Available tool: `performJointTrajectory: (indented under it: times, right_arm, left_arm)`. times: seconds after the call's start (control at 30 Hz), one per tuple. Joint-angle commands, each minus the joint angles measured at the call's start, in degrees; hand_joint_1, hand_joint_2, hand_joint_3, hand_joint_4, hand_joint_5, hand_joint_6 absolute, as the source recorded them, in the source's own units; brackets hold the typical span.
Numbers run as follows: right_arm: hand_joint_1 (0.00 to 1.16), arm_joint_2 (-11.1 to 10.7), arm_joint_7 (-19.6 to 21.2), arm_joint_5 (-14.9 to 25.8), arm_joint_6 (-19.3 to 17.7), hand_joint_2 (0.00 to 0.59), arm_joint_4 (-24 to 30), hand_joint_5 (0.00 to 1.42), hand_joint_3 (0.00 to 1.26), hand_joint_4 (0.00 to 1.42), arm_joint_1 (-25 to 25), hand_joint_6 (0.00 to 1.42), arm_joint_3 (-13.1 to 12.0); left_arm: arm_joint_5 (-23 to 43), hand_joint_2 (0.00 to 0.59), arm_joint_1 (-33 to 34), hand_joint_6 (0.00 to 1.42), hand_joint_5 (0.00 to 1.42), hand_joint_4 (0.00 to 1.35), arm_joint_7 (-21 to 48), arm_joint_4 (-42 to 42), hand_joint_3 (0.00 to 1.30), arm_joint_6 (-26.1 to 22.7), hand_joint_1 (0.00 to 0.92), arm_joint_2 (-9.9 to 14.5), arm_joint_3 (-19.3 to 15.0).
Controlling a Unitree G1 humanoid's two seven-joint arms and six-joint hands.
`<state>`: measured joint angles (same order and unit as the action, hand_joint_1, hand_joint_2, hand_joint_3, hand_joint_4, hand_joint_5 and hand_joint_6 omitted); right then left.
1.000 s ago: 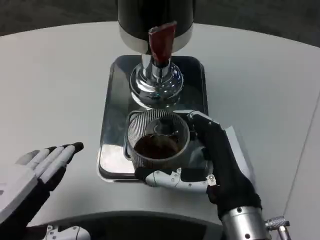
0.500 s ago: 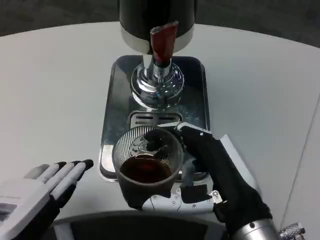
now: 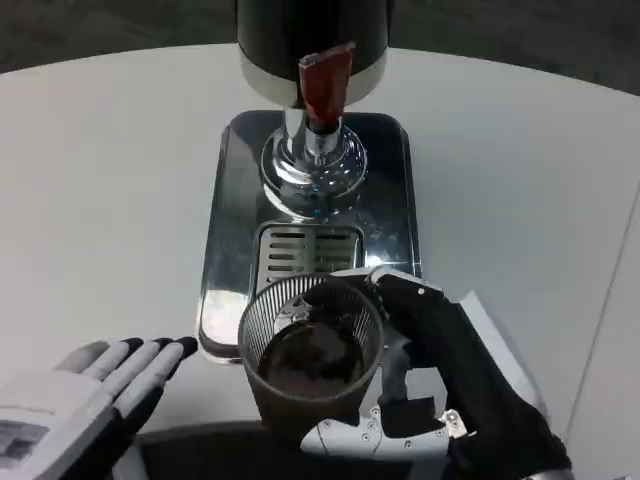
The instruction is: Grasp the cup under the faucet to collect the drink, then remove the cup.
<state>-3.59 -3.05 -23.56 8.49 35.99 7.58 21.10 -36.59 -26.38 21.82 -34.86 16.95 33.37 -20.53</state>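
Left hand [image 3: 75, 400]: low at the picture's left corner, white back up, fingers straight and slightly apart, pointing toward the tray; it holds nothing and touches nothing.
Table [image 3: 100, 180]: white, rounded far edge, carrying everything else.
Tray [image 3: 225, 260]: shiny metal, rectangular, lying lengthwise away from the robot; a slotted drain grate [image 3: 305, 252] sits in its middle, bare and uncovered.
Dispenser [image 3: 312, 40]: dark drum with a silver band at the tray's far end, a chrome base below it resting on the tray.
Faucet [image 3: 325, 85]: red lever and spout, jutting from the drum's front, over the chrome base.
Cup [image 3: 312, 350]: ribbed, see-through, upright, with dark drink in its lower part; it is held in the air, on the robot's side of the tray's near edge, past the grate and well apart from the faucet.
Right hand [image 3: 440, 380]: wrapped around the cup from the right side, black fingers against the wall and a white-and-black finger curling under its near side, clamped on it.
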Motion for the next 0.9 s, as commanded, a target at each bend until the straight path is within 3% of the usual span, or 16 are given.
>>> performJointTrajectory:
  times: [0.03,0.53,0.9]
  right_arm:
    - [1.14,-0.4,-0.4,0.2,-2.4,0.079,3.7,0.96,0.79,0.99,0.5,1.31,0.7]
    - [1.14,-2.2,-0.6,-0.9,-3.8,0.079,5.8,0.96,0.79,0.99,3.3,1.31,2.2]
    - [1.13,-1.9,-0.1,-0.7,-4.1,0.082,6.2,0.96,0.79,0.99,4.8,1.31,2.3]
  left_arm:
    - [-1.0,0.026,-1.6,0.00,0.00,0.00,-0.9,-1.3,0.00,1.0,0.000,-0.4,0.4]
    - [-1.5,0.025,-2.2,0.00,0.00,0.00,-2.9,-2.2,0.00,1.4,0.000,-1.6,0.5]
    - [-2.3,0.026,-1.8,0.00,0.00,0.00,-2.3,-2.6,0.00,0.7,0.000,-2.1,1.4]
